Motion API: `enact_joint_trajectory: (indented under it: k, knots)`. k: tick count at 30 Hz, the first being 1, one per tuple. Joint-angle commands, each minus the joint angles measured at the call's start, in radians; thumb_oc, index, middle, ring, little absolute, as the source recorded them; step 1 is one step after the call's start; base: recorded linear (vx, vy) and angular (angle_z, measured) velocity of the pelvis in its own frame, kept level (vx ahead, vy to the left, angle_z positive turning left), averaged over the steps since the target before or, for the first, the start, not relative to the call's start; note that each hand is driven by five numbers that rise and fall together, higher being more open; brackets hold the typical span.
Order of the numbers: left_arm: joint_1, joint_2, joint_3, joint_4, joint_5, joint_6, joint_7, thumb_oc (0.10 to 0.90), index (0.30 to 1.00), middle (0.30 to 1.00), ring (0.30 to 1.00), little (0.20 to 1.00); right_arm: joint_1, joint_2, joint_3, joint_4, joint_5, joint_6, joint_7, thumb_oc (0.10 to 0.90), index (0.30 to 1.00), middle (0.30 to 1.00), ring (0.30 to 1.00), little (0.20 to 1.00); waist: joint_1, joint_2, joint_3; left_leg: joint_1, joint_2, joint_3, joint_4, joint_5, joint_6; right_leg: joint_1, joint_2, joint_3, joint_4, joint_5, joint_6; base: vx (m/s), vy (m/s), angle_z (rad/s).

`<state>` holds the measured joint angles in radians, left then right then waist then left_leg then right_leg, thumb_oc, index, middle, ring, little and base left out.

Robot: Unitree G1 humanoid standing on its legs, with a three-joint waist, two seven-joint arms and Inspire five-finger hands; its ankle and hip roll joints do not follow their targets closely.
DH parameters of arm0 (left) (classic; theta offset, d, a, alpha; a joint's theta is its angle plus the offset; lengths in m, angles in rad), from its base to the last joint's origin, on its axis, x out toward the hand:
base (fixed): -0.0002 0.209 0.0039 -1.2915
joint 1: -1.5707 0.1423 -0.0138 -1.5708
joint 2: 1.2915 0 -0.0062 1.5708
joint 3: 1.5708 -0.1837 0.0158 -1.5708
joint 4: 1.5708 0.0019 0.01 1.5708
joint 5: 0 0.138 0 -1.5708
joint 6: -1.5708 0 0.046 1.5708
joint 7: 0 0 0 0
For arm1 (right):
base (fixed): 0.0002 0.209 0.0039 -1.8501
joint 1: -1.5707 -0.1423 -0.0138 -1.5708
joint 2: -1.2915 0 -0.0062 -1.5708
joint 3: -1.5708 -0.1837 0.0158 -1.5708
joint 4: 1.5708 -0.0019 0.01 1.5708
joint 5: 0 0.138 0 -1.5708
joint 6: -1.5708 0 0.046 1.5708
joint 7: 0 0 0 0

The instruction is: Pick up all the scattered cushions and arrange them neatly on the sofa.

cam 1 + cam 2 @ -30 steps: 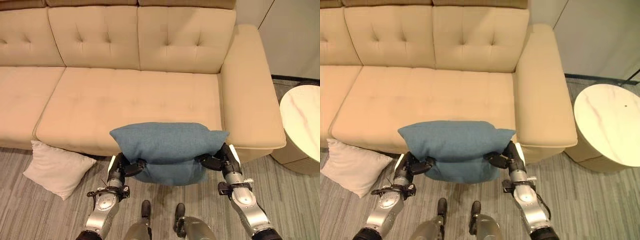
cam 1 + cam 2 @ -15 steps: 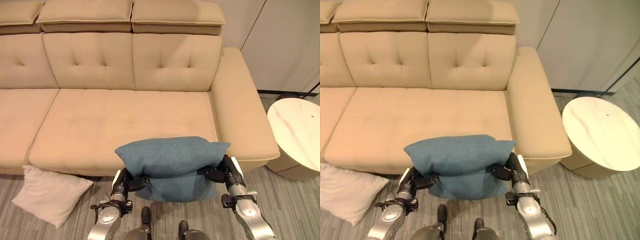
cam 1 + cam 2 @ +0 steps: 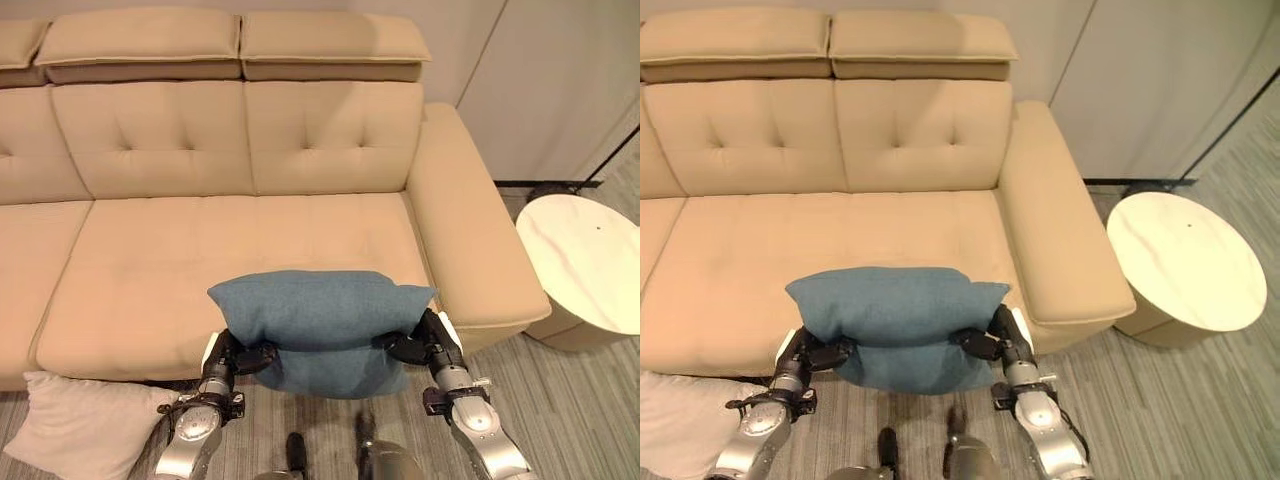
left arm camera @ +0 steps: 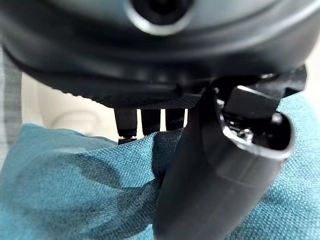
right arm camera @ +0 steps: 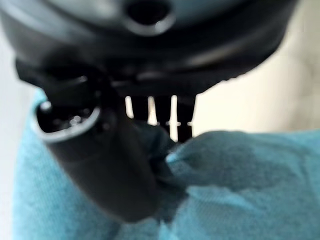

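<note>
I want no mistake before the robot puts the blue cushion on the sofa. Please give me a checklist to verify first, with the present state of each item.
1. Left hand pinches the blue cushion: ok, thumb and fingers press into the cloth.
2. Right hand pinches the other end: ok.
3. Cushion held level: ok, both ends at similar height.
4. Sofa seat behind the cushion is free: ok, nothing lies there.
5. Cushion is over the seat: not ok, it hangs at the front edge.
6. All cushions collected: not ok, a white cushion lies on the floor.
</note>
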<state>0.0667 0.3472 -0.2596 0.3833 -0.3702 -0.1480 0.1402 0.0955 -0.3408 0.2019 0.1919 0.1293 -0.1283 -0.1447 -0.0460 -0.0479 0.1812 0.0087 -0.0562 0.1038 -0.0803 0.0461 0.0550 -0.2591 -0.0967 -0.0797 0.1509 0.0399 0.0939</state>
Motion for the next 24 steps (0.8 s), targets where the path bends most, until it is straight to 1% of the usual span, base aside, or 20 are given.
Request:
enact_joint_trajectory:
  k: [1, 2, 3, 5, 6, 8, 9, 11, 12, 13, 14, 15, 16, 17, 19, 20, 21, 22, 23, 24]
  knots:
    - [-0.066, -0.038, -0.018, -0.165, 0.012, -0.132, -0.054, 0.4, 0.3, 0.3, 0.3, 0.3, -0.097, -0.04, -0.062, -0.132, -0.014, -0.138, -0.013, 0.4, 0.3, 0.3, 0.3, 0.3, 0.001, -0.006, -0.075, 0.019, 0.019, -0.047, 0.157, -0.186, -0.071, 0.148, 0.042, -0.044, -0.117, -0.025, 0.019, 0.25, -0.231, 0.51]
    - [-0.066, -0.041, -0.023, -0.164, 0.008, -0.129, -0.057, 0.4, 0.3, 0.3, 0.3, 0.3, -0.086, -0.043, -0.071, -0.133, -0.009, -0.141, -0.013, 0.4, 0.3, 0.3, 0.3, 0.3, -0.003, -0.009, -0.075, 0.01, 0.027, -0.044, 0.201, -0.187, -0.091, 0.167, 0.044, -0.049, -0.123, -0.029, 0.011, 0.21, -0.237, 0.46]
    - [-0.069, -0.044, -0.027, -0.163, 0.003, -0.129, -0.06, 0.4, 0.3, 0.3, 0.3, 0.3, -0.08, -0.049, -0.079, -0.134, -0.005, -0.138, -0.012, 0.4, 0.3, 0.3, 0.3, 0.3, -0.006, -0.013, -0.07, -0.026, 0.038, -0.043, 0.28, -0.173, -0.108, 0.181, 0.042, -0.056, -0.13, -0.032, 0.003, 0.1, -0.169, 0.43]
    - [-0.081, -0.049, -0.038, -0.158, -0.004, -0.127, -0.061, 0.4, 0.3, 0.3, 0.3, 0.3, -0.077, -0.059, -0.083, -0.133, 0.005, -0.141, -0.017, 0.4, 0.3, 0.3, 0.3, 0.3, -0.005, -0.024, -0.052, -0.116, 0.055, -0.042, 0.43, -0.125, -0.13, 0.203, 0.037, -0.067, -0.138, -0.041, -0.021, 0.04, -0.143, 0.47]
    - [-0.086, -0.05, -0.037, -0.156, -0.006, -0.126, -0.06, 0.4, 0.3, 0.3, 0.3, 0.3, -0.078, -0.065, -0.083, -0.136, 0.006, -0.14, -0.018, 0.4, 0.3, 0.3, 0.3, 0.3, -0.005, -0.029, -0.047, -0.149, 0.061, -0.038, 0.491, -0.115, -0.132, 0.21, 0.037, -0.069, -0.139, -0.048, -0.03, 0.02, -0.099, 0.38]
    - [-0.084, -0.053, -0.034, -0.157, -0.011, -0.126, -0.059, 0.4, 0.3, 0.3, 0.3, 0.3, -0.078, -0.068, -0.083, -0.135, 0.006, -0.136, -0.018, 0.4, 0.3, 0.3, 0.3, 0.3, -0.006, -0.031, -0.046, -0.174, 0.074, -0.027, 0.526, -0.118, -0.126, 0.218, 0.04, -0.072, -0.142, -0.058, -0.039, 0.07, -0.073, 0.17]
    - [-0.084, -0.054, -0.031, -0.16, -0.012, -0.122, -0.061, 0.4, 0.3, 0.3, 0.3, 0.3, -0.077, -0.072, -0.083, -0.133, 0.009, -0.132, -0.016, 0.4, 0.3, 0.3, 0.3, 0.3, 0.001, -0.036, -0.044, -0.21, 0.076, -0.02, 0.521, -0.13, -0.111, 0.233, 0.041, -0.069, -0.145, -0.07, -0.042, 0.16, -0.08, 0.1]
    - [-0.083, -0.054, -0.032, -0.157, -0.005, -0.117, -0.063, 0.4, 0.3, 0.3, 0.3, 0.3, -0.074, -0.074, -0.09, -0.133, 0.009, -0.132, -0.018, 0.4, 0.3, 0.3, 0.3, 0.3, 0.006, -0.042, -0.05, -0.23, 0.073, -0.015, 0.457, -0.155, -0.097, 0.248, 0.041, -0.07, -0.154, -0.08, -0.037, 0.22, -0.032, 0.03]
    - [-0.083, -0.054, -0.035, -0.156, -0.003, -0.115, -0.062, 0.4, 0.3, 0.3, 0.3, 0.3, -0.073, -0.073, -0.092, -0.133, 0.011, -0.133, -0.02, 0.4, 0.3, 0.3, 0.3, 0.3, 0.01, -0.042, -0.053, -0.242, 0.073, -0.013, 0.417, -0.144, -0.096, 0.259, 0.045, -0.068, -0.157, -0.087, -0.034, 0.16, 0.006, -0.03]
    - [-0.083, -0.054, -0.035, -0.156, -0.003, -0.115, -0.062, 0.4, 0.3, 0.3, 0.3, 0.3, -0.072, -0.073, -0.093, -0.133, 0.011, -0.133, -0.02, 0.4, 0.3, 0.3, 0.3, 0.3, 0.01, -0.044, -0.052, -0.239, 0.071, -0.013, 0.413, -0.143, -0.095, 0.261, 0.043, -0.068, -0.158, -0.088, -0.033, 0.23, 0.041, 0.0]
    - [-0.084, -0.052, -0.036, -0.157, 0.001, -0.111, -0.059, 0.4, 0.3, 0.3, 0.3, 0.3, -0.074, -0.071, -0.092, -0.129, 0.011, -0.13, -0.026, 0.4, 0.3, 0.3, 0.3, 0.3, 0.023, -0.034, -0.057, -0.255, 0.072, -0.025, 0.31, -0.089, -0.102, 0.282, 0.058, -0.062, -0.164, -0.106, -0.033, 0.24, 0.047, -0.13]
    - [-0.084, -0.049, -0.034, -0.16, 0.002, -0.11, -0.056, 0.4, 0.3, 0.3, 0.3, 0.3, -0.077, -0.07, -0.092, -0.128, 0.012, -0.128, -0.03, 0.4, 0.3, 0.3, 0.3, 0.3, 0.032, -0.028, -0.057, -0.273, 0.073, -0.04, 0.268, -0.053, -0.11, 0.296, 0.068, -0.057, -0.168, -0.118, -0.032, 0.33, 0.071, -0.18]
    - [-0.082, -0.048, -0.032, -0.167, 0.004, -0.107, -0.049, 0.4, 0.3, 0.3, 0.3, 0.3, -0.078, -0.068, -0.092, -0.123, 0.013, -0.127, -0.036, 0.4, 0.3, 0.3, 0.3, 0.3, 0.04, -0.027, -0.055, -0.291, 0.064, -0.047, 0.24, -0.031, -0.115, 0.312, 0.07, -0.049, -0.166, -0.133, -0.03, 0.33, 0.119, -0.3]
    - [-0.074, -0.049, -0.031, -0.176, 0.004, -0.109, -0.056, 0.4, 0.3, 0.3, 0.3, 0.3, -0.076, -0.066, -0.09, -0.127, 0.007, -0.127, -0.028, 0.4, 0.3, 0.3, 0.3, 0.3, 0.046, -0.016, -0.064, -0.261, 0.066, -0.059, 0.183, -0.017, -0.112, 0.324, 0.077, -0.039, -0.154, -0.149, -0.029, 0.38, 0.199, -0.33]
    - [-0.066, -0.038, -0.032, -0.188, 0.013, -0.11, -0.062, 0.4, 0.3, 0.3, 0.3, 0.3, -0.077, -0.059, -0.083, -0.133, -0.004, -0.124, -0.017, 0.4, 0.3, 0.3, 0.3, 0.3, 0.053, -0.02, -0.07, -0.234, 0.046, -0.067, 0.194, -0.032, -0.098, 0.321, 0.055, -0.022, -0.109, -0.161, -0.02, 0.34, 0.25, -0.67]
    - [-0.057, -0.029, -0.026, -0.194, 0.016, -0.109, -0.067, 0.4, 0.3, 0.3, 0.3, 0.3, -0.081, -0.053, -0.079, -0.136, -0.012, -0.124, -0.01, 0.4, 0.3, 0.3, 0.3, 0.3, 0.06, -0.019, -0.081, -0.202, 0.04, -0.051, 0.184, -0.052, -0.08, 0.319, 0.031, -0.022, -0.074, -0.166, -0.003, 0.25, 0.234, -0.75]
    - [-0.055, -0.024, -0.022, -0.197, 0.017, -0.108, -0.068, 0.4, 0.3, 0.3, 0.3, 0.3, -0.083, -0.049, -0.076, -0.139, -0.015, -0.122, -0.004, 0.4, 0.3, 0.3, 0.3, 0.3, 0.067, -0.018, -0.082, -0.182, 0.037, -0.04, 0.177, -0.061, -0.07, 0.31, 0.02, -0.018, -0.039, -0.166, 0.006, 0.27, 0.31, -0.74]
    - [-0.051, -0.014, -0.009, -0.204, 0.018, -0.108, -0.065, 0.4, 0.3, 0.3, 0.3, 0.3, -0.093, -0.036, -0.073, -0.142, -0.016, -0.12, 0.003, 0.4, 0.3, 0.3, 0.3, 0.3, 0.07, -0.009, -0.076, -0.142, 0.034, -0.02, 0.163, -0.075, -0.048, 0.258, -0.006, -0.017, 0.084, -0.137, 0.032, 0.2, 0.268, -0.75]
    - [-0.049, -0.002, -0.002, -0.215, 0.014, -0.11, -0.061, 0.4, 0.3, 0.3, 0.3, 0.3, -0.101, -0.025, -0.068, -0.15, -0.007, -0.121, 0.011, 0.4, 0.3, 0.3, 0.3, 0.3, 0.06, -0.002, -0.061, -0.119, 0.034, -0.014, 0.151, -0.076, -0.031, 0.199, -0.015, -0.005, 0.196, -0.089, 0.053, 0.17, 0.252, -0.74]
    - [-0.053, 0.003, 0.004, -0.212, 0.016, -0.114, -0.058, 0.4, 0.3, 0.3, 0.3, 0.3, -0.103, -0.017, -0.068, -0.152, -0.009, -0.127, 0.01, 0.4, 0.3, 0.3, 0.3, 0.3, 0.054, 0.011, -0.051, -0.103, 0.04, -0.021, 0.14, -0.08, -0.026, 0.153, -0.011, 0.005, 0.252, -0.085, 0.056, 0.11, 0.13, -0.29]
